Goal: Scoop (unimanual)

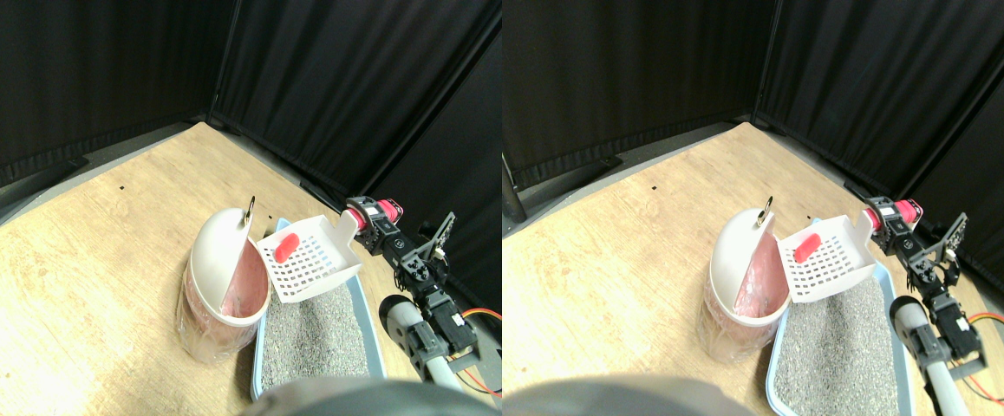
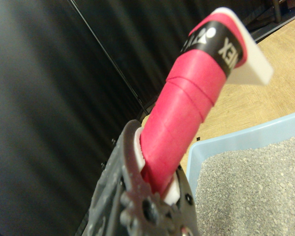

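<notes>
The right tool (image 1: 369, 218) is gripping the scoop's red-wrapped handle (image 2: 184, 110), holding the slotted white scoop (image 1: 307, 257) with the red piece (image 1: 284, 247) above the litter tray (image 1: 361, 276), beside the lined bin (image 1: 218, 282); pickup looks done, dumping remains.

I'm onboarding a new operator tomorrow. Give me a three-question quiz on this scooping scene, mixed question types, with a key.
1. True or false: the white slotted scoop lies flat in the grey litter.
2. What rests in the scoop?
A. a red piece
B. a blue ball
C. nothing
3. Fill in: the scoop is raised over the far end of the blue tray, next to the open white ____.

Key:
1. False. It is lifted above the litter, carried by its red-wrapped handle in the right hand.
2. A
3. bin, with a pink liner
</notes>
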You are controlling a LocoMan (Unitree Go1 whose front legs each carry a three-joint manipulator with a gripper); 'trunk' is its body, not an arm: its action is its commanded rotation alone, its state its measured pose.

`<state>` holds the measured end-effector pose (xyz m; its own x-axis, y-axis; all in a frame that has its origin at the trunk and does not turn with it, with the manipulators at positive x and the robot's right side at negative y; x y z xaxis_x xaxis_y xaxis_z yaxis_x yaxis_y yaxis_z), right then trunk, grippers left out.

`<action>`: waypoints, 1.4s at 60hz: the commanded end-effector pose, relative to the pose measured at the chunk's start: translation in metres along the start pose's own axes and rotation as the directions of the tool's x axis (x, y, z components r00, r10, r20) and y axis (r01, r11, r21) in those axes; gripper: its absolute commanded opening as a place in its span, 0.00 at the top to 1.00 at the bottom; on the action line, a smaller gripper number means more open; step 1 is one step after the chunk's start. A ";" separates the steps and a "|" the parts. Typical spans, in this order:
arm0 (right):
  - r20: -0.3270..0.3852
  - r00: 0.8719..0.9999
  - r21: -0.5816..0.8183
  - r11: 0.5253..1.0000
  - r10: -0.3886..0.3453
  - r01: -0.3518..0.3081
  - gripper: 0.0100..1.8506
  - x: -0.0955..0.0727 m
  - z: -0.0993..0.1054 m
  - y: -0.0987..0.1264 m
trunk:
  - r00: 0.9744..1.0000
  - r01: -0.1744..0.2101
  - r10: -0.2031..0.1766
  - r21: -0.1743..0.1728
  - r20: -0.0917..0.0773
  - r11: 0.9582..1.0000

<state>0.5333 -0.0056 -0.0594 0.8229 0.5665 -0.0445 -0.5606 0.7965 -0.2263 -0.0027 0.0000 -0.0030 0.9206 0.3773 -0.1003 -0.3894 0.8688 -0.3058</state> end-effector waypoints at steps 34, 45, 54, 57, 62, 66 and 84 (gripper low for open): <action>0.077 0.995 -0.174 0.982 -0.065 0.078 0.83 -0.003 0.014 0.023 | 0.998 -0.058 0.058 -0.021 0.008 0.998; 0.099 0.995 -0.269 0.962 -0.026 0.052 0.87 -0.003 0.020 0.027 | 0.998 -0.056 0.056 -0.022 0.007 0.998; 0.117 0.993 -0.298 0.953 -0.017 0.051 0.91 -0.003 0.025 0.026 | 0.998 -0.056 0.056 -0.026 0.010 0.998; 0.118 0.993 -0.308 0.950 -0.018 0.054 0.91 -0.003 0.026 0.026 | 0.998 -0.055 0.055 -0.025 0.009 0.998; 0.109 0.994 -0.336 0.940 -0.016 0.052 0.96 -0.002 0.026 0.025 | 0.999 -0.053 0.053 -0.025 0.008 0.998; 0.100 0.995 -0.353 0.935 -0.008 0.043 0.96 -0.001 0.026 0.025 | 0.999 -0.053 0.053 -0.026 0.008 0.998; 0.102 0.994 -0.469 0.883 0.050 0.004 0.94 0.005 0.026 0.017 | 0.999 -0.050 0.050 -0.028 0.007 0.998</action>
<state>0.5253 0.0121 -0.0472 0.7957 0.6057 0.0021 -0.4673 0.6160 -0.6342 -0.0030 -0.0012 -0.0029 0.9198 0.3800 -0.0978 -0.3905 0.8623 -0.3224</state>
